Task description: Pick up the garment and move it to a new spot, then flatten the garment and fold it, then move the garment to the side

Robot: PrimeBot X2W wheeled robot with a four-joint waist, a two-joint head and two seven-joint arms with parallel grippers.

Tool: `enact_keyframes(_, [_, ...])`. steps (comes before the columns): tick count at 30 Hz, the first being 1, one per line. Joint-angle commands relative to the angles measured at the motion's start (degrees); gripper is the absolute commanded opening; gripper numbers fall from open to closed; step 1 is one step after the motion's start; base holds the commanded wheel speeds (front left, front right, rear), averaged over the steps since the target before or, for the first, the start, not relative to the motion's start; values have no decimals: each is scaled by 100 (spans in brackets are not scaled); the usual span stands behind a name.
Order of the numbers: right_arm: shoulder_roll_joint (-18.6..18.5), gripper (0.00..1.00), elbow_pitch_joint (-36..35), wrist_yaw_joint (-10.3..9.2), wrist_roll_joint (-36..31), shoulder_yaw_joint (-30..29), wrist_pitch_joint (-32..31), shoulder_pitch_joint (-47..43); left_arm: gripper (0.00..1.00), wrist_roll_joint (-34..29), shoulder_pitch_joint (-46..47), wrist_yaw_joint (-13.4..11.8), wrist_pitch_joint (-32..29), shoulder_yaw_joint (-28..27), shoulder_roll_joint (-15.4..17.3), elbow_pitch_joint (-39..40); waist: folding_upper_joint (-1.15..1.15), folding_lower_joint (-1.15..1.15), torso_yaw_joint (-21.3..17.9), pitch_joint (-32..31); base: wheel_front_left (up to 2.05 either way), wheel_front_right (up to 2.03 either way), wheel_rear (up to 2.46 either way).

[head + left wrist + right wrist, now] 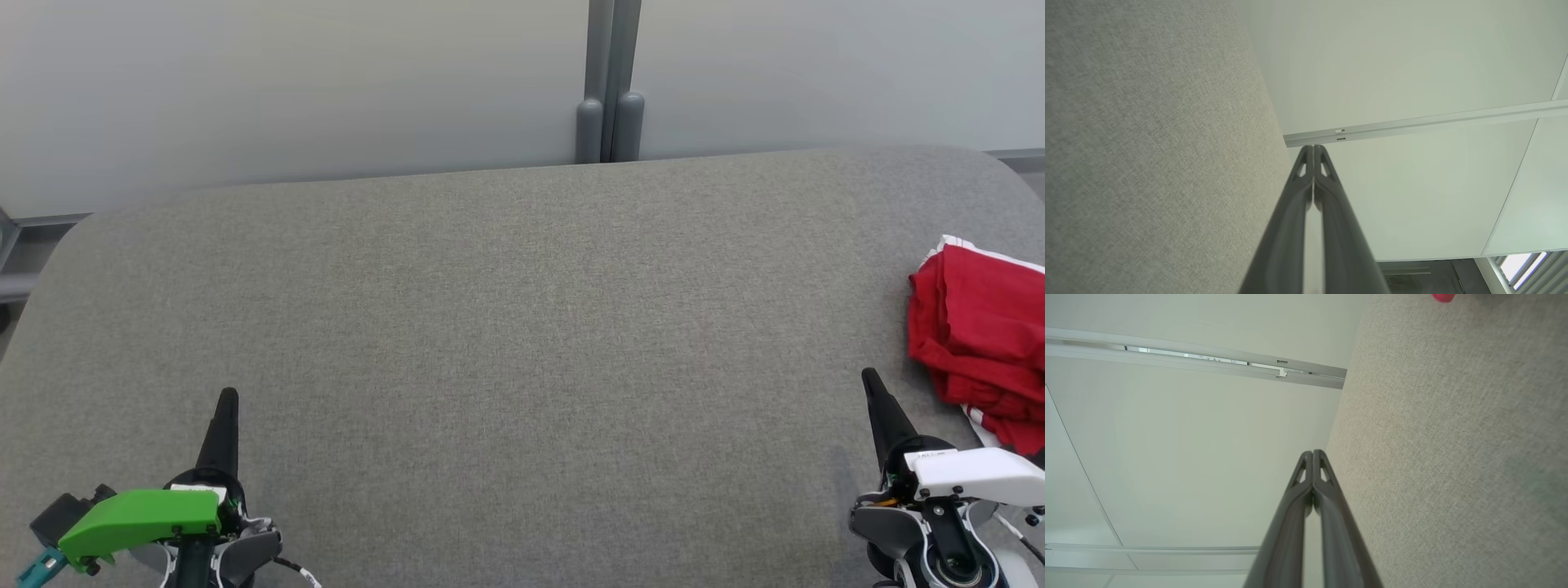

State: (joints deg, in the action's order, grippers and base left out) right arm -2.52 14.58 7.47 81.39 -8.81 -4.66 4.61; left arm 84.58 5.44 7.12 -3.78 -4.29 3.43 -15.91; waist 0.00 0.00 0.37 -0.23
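The garment (pixel 984 351) is red with white trim and lies folded at the table's right edge, partly cut off by the head view's border. A sliver of its red cloth (pixel 1443 297) shows at the top of the right wrist view. My right gripper (pixel 870 379) is shut and empty, a short way left of the garment and not touching it. My left gripper (pixel 229 398) is shut and empty at the lower left, far from the garment. In the wrist views each pair of fingers is pressed together at the tips, left (pixel 1314 148) and right (pixel 1313 452).
The grey fabric table (pixel 506 327) spans the head view, with rounded far corners. Behind it stand pale partition panels joined by a grey post (pixel 611 82). The table's far edge runs near that wall.
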Motion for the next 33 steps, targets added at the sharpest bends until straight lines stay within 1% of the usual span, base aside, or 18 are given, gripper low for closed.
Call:
enact_keyframes(1, [-38,0,-42,5,166,14,-40,85,0,115,129,45,-34,-41,7,36,0,0,-3,3,0,0,0])
enact_keyframes(22, [-52,0,-64,4,1127,106,-263,187,0,805,263,52,-252,-119,-62,72,0,0,-37,41,0,0,0])
enact_keyframes(33, [-50,0,-63,4,1100,104,-259,184,0,787,249,52,-249,-116,-60,70,0,0,-37,41,0,0,0])
